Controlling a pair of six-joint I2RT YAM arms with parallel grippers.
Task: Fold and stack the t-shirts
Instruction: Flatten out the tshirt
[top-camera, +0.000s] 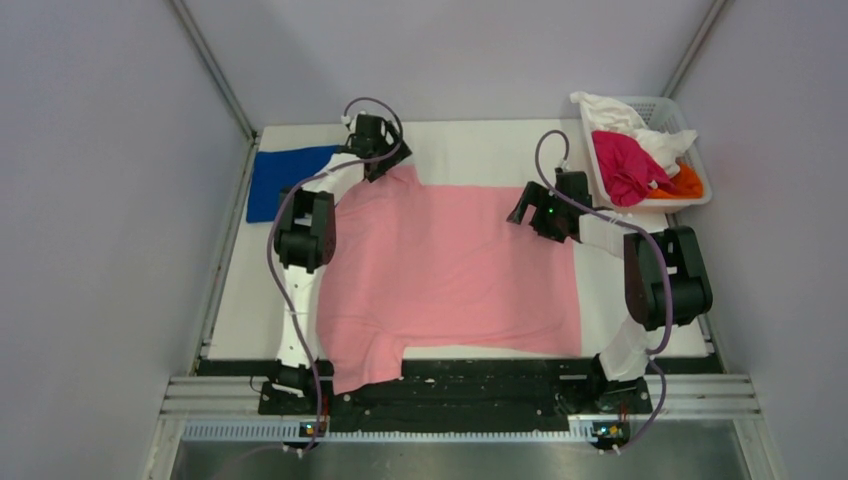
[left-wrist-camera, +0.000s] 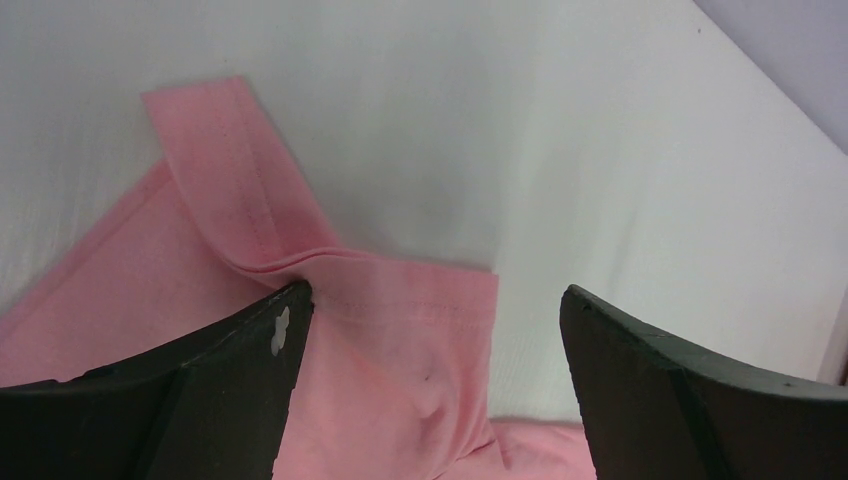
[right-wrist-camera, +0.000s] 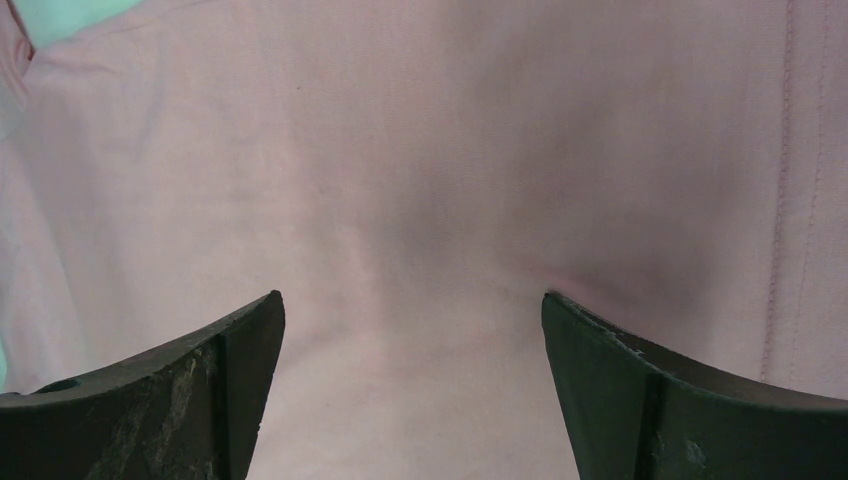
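Note:
A light pink t-shirt (top-camera: 450, 270) lies spread flat across the white table (top-camera: 470, 150), one sleeve hanging over the near edge. A royal blue t-shirt (top-camera: 285, 175) lies folded at the far left. My left gripper (top-camera: 383, 165) hovers open at the pink shirt's far left corner. In the left wrist view the doubled-over sleeve hem (left-wrist-camera: 400, 330) lies between the spread jaws of that gripper (left-wrist-camera: 435, 300), and nothing is pinched. My right gripper (top-camera: 526, 208) is open just above the shirt's far right part. Pink cloth (right-wrist-camera: 420, 180) fills its wrist view, with the gripper (right-wrist-camera: 412, 300) holding nothing.
A white slotted basket (top-camera: 700, 190) stands at the far right corner and holds a magenta shirt (top-camera: 625, 165), a white one (top-camera: 625, 115) and an orange one (top-camera: 685, 183). Grey walls close in on both sides. A black rail (top-camera: 470, 385) runs along the near edge.

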